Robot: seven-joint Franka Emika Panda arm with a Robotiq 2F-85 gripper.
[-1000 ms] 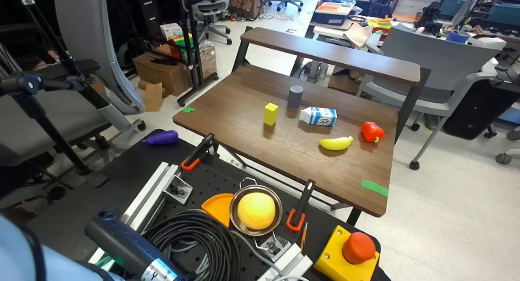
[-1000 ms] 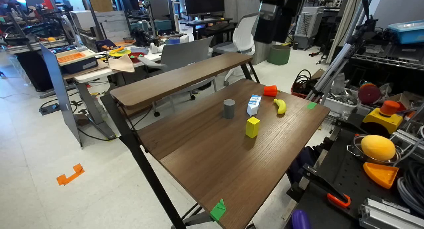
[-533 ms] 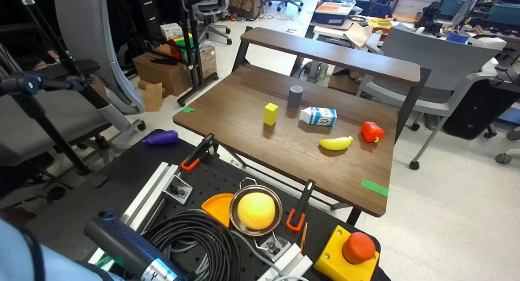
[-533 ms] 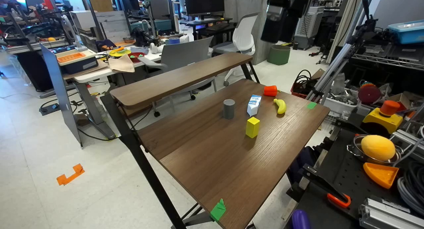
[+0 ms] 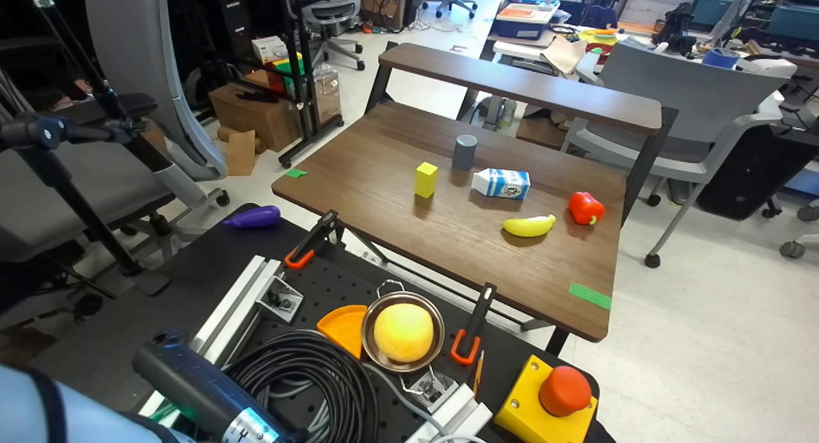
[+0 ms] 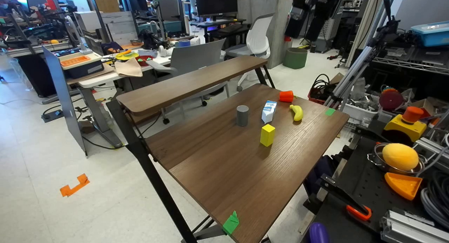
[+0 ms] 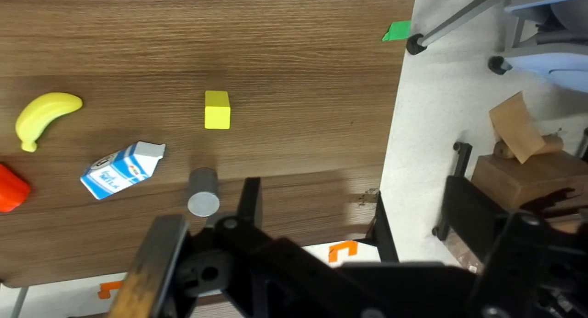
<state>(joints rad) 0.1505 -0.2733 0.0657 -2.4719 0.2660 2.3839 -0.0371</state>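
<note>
Five things sit on the brown wood-grained table; in an exterior view, left to right: an upright grey cylinder, an upright yellow rectangular block, a blue-and-white milk carton on its side, a red bell pepper and a curved yellow banana. At upper right, the black two-finger gripper hangs above them, jaws spread wide.

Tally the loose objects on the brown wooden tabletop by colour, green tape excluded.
Yellow: 2 (yellow rectangular block, yellow curved banana)
Grey: 1 (upright grey cylinder)
Blue-and-white: 1 (blue-and-white milk carton)
Red: 1 (red bell pepper)
Total: 5
</note>
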